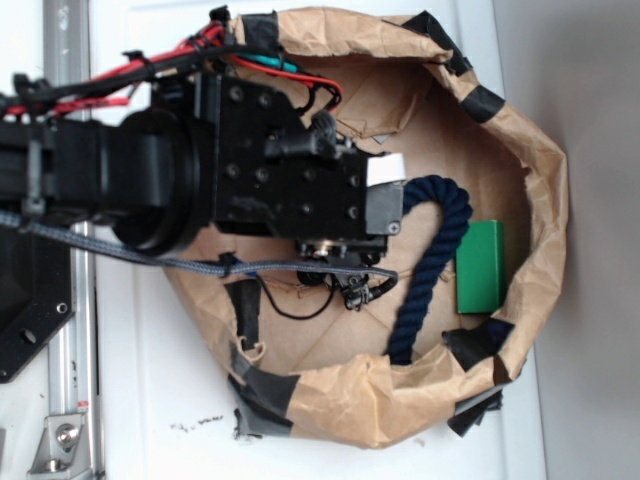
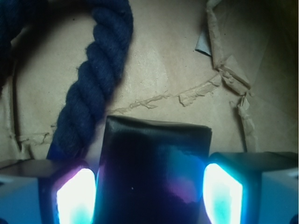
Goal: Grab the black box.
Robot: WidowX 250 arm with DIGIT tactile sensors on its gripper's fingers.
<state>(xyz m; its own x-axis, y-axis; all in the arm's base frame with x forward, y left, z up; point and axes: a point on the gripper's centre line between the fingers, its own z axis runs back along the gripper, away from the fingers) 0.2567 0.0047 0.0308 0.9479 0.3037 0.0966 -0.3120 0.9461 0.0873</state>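
In the wrist view the black box [image 2: 154, 158], glossy with rounded edges, fills the gap between my gripper's [image 2: 148, 198] two glowing pads. The left pad [image 2: 74, 198] and the right pad [image 2: 223, 193] each lie towards a side of it, and the gripper is not yet shut on the box. The box rests on the brown paper floor. From the exterior view the box is hidden under the black wrist and gripper body [image 1: 335, 215], which hangs over the middle of the paper nest.
A thick navy rope [image 1: 432, 255] curves right beside the box [image 2: 96, 79]. A green rectangular box [image 1: 480, 267] lies at the right, inside the crumpled paper wall [image 1: 545, 210] patched with black tape. Torn paper ridges [image 2: 229, 74] lie ahead.
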